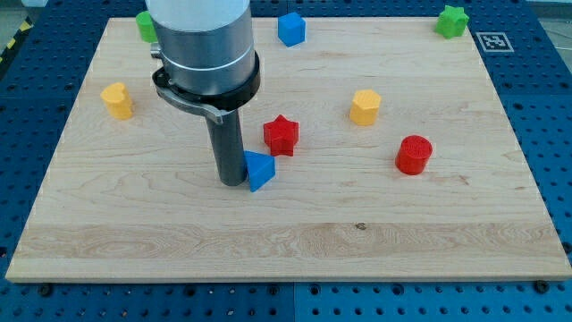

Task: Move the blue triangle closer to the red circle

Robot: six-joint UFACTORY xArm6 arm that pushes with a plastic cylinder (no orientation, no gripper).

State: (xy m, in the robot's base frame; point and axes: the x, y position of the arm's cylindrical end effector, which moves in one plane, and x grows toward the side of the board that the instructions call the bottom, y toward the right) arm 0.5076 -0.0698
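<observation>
Tip: my tip (232, 182) stood on the counter (295, 241), touching the view's left side of the blue triangle (260, 170).
Jaws: none — the arm ended in a bare rod, so nothing was held.
Blue triangle: near the counter's middle, just below and left of the red star (281, 135), close beside it.
Red circle (414, 155): well apart, toward the view's right, at nearly the same height.
Step in hand: judged to be the push itself, contact made behind the triangle.
Next move: a steady shove toward the view's right — kept low, to pass in front of the red star.
Others: yellow blocks (117, 100) (365, 106), a blue block (291, 29), green blocks (452, 21) (144, 25).
</observation>
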